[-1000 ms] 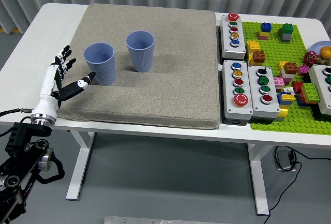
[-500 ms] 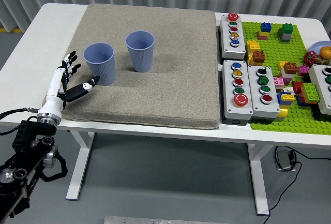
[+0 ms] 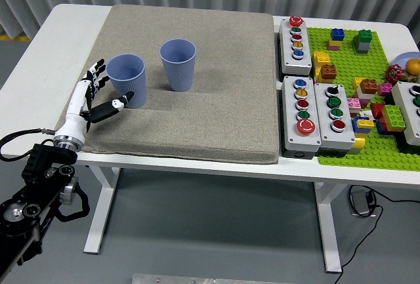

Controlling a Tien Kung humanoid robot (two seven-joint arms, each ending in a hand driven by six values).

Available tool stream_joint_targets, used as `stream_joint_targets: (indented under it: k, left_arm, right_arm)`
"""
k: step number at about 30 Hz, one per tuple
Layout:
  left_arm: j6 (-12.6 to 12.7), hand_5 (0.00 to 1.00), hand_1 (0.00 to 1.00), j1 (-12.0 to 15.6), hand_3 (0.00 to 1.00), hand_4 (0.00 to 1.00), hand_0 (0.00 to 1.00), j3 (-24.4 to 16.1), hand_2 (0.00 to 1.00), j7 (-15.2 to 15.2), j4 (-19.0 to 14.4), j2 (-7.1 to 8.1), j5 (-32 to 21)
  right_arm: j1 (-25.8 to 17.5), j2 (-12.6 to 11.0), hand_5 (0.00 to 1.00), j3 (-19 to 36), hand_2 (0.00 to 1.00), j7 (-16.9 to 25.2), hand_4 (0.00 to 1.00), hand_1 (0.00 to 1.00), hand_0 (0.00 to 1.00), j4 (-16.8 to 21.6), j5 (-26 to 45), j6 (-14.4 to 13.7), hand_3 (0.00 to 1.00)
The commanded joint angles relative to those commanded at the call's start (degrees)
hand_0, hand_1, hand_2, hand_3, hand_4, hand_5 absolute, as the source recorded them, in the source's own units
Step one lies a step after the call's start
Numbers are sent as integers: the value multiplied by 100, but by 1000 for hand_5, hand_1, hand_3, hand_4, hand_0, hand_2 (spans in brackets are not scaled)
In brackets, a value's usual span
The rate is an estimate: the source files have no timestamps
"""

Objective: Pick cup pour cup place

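The left hand [image 3: 98, 97] is reaching in by the desk's [image 3: 65, 25] left edge, fingers spread and holding nothing, thumb just beside the left cup [image 3: 126, 81]. That cup is standing upright on the grey mat [image 3: 197, 113], the second cup [image 3: 178, 65] near it to the right. Nothing is grasped yet, so picking, pouring and placing all seem left to do.

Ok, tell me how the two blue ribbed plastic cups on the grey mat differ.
The left blue ribbed plastic cup stands nearer the table's front edge; the right blue ribbed plastic cup stands farther back. The left cup has the robot's open left hand right beside it; the right cup stands alone. Both are upright, same colour and shape, on the grey mat.
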Motion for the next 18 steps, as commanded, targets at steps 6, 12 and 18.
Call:
stream_joint_targets:
  k: [6, 12, 18]
  left_arm:
    - [-47, 184, 895, -125, 998, 870, 901, 30, 998, 23, 93, 21, 84]
    - [-68, 191, 894, -217, 998, 873, 901, 57, 998, 29, 128, -26, 161]
    - [-77, 198, 894, -289, 998, 874, 901, 89, 998, 30, 175, -62, 162]
  right_arm:
    - [9, -8, 189, 3, 595, 3, 2, 654, 689, -2, 0, 0, 580]
    - [13, -8, 188, 6, 595, 2, 2, 654, 690, -1, 0, 7, 580]
    - [19, -8, 188, -2, 595, -3, 2, 654, 690, -1, 0, 5, 580]
